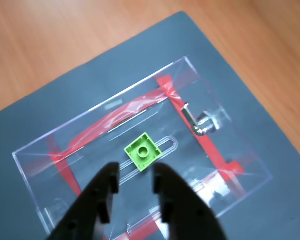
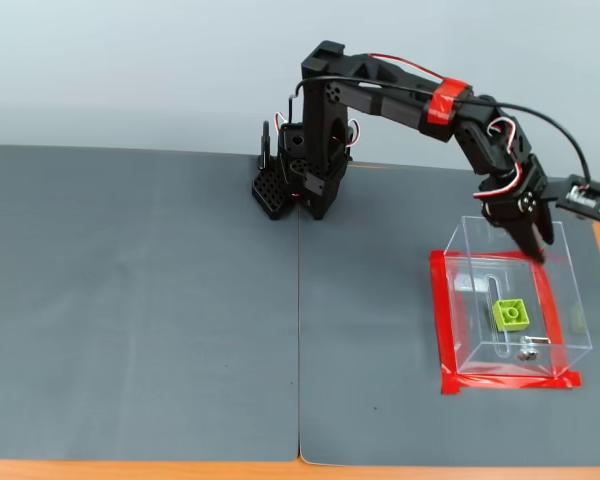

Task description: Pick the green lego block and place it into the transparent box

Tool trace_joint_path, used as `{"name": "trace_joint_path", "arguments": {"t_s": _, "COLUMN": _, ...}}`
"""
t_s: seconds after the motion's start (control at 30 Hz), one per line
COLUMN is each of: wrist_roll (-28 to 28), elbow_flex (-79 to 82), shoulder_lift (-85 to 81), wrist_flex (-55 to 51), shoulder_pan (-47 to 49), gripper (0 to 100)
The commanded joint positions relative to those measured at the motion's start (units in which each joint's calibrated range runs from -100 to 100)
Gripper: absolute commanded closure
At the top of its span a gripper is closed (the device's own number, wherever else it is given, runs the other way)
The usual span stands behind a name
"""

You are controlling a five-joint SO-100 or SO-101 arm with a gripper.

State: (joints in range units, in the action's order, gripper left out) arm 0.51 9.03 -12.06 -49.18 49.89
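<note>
Green lego block (image 1: 143,150) lies inside the transparent box (image 1: 230,145), flat on the box floor, studs down, touching or overlapping the long slot (image 1: 165,145) cut in the bottom. Fixed view agrees: block (image 2: 511,314) sits near the box middle, clear of all four walls, a small metal screw (image 2: 526,352) just beside it toward the camera.

Gripper (image 1: 136,182) hangs above the box, jaws parted moderately with nothing between them. In the fixed view the fingertips sit at about the far rim of the box (image 2: 570,300), not down inside it.

Placement looks done, judging from how things lie. Risks from here:

- Fingertips appear close to the thin far wall. A retreat that swings sideways or dips could clip the rim and drag or tip the box; red tape (image 2: 445,320) around the base should resist, but how firmly it grips the dark surface (image 2: 140,300) cannot be told.
- A jolt to the box could slide the block along the floor, though the walls would likely contain it.
- The cable (image 2: 540,115) looping over the arm could snag on a fast withdrawal.
</note>
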Motion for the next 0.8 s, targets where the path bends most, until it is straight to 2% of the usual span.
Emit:
{"name": "trace_joint_path", "arguments": {"t_s": 0.0, "wrist_roll": 0.14, "elbow_flex": -3.91, "shoulder_lift": -5.95, "wrist_flex": -0.04, "shoulder_pan": -2.85, "gripper": 97}}
{"name": "trace_joint_path", "arguments": {"t_s": 0.33, "wrist_roll": 0.03, "elbow_flex": -2.47, "shoulder_lift": -18.33, "wrist_flex": -0.13, "shoulder_pan": -13.60, "gripper": 98}}
{"name": "trace_joint_path", "arguments": {"t_s": 0.37, "wrist_roll": -0.02, "elbow_flex": -0.21, "shoulder_lift": -23.08, "wrist_flex": -0.13, "shoulder_pan": -18.15, "gripper": 98}}
{"name": "trace_joint_path", "arguments": {"t_s": 0.77, "wrist_roll": -0.07, "elbow_flex": 20.33, "shoulder_lift": -51.39, "wrist_flex": -0.13, "shoulder_pan": -33.07, "gripper": 98}}
